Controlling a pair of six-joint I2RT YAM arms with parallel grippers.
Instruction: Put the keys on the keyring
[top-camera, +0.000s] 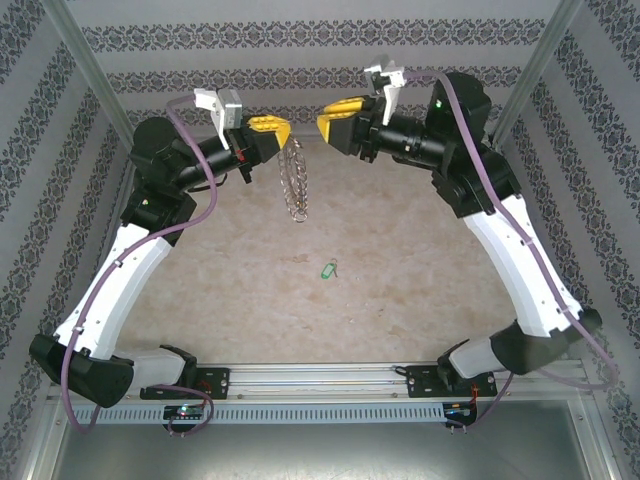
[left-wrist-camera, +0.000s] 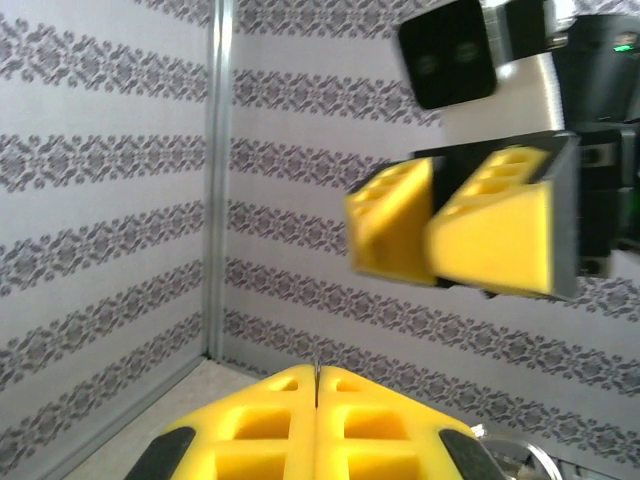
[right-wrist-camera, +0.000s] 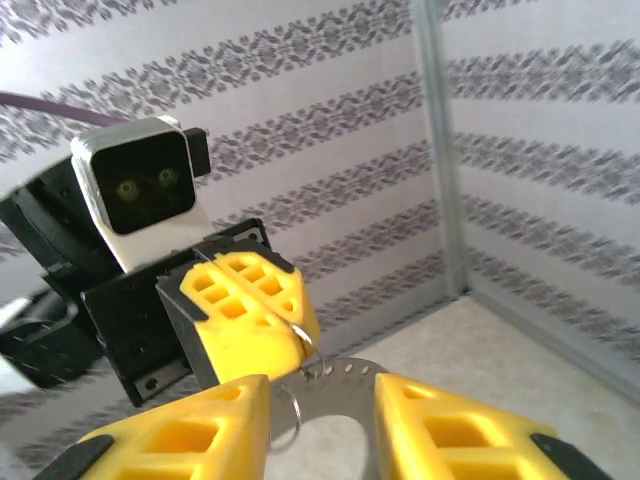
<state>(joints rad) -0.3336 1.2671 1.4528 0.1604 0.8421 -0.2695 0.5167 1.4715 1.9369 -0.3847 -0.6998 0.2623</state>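
Striped, patterned wallpaper walls (top-camera: 300, 40) close in three sides of a mottled beige table (top-camera: 420, 310), over which two white-and-black arms reach from a metal rail (top-camera: 320, 375) at the near edge. The left arm (top-camera: 130, 270) and the right arm (top-camera: 510, 250) bend inward, so that their yellow-fingered grippers face each other high over the far half of the table, near one another but apart. A purple cable (top-camera: 195, 215) runs along each arm.

The left gripper (top-camera: 280, 135) is closed on the keyring (top-camera: 295, 185), which hangs edge-on below its fingertips, clear of the table. In the left wrist view its two fingers (left-wrist-camera: 270, 430) press flat together. From the right wrist view, the same gripper (right-wrist-camera: 265, 320) pinches the top edge of the grey ring (right-wrist-camera: 340, 385), whose rim carries small silvery pieces and a thin wire loop.

The right gripper (top-camera: 328, 125) stands with its jaws apart and holds nothing. Its two fingers (right-wrist-camera: 180, 435) frame the ring, which lies beyond their tips. The left wrist view shows a narrow gap between the two yellow pads (left-wrist-camera: 490, 235).

One key (top-camera: 327, 270), green-headed and tiny, lies alone on the table, nearer the rail than the hanging ring and well below both grippers. Nothing stands between it and the grippers.
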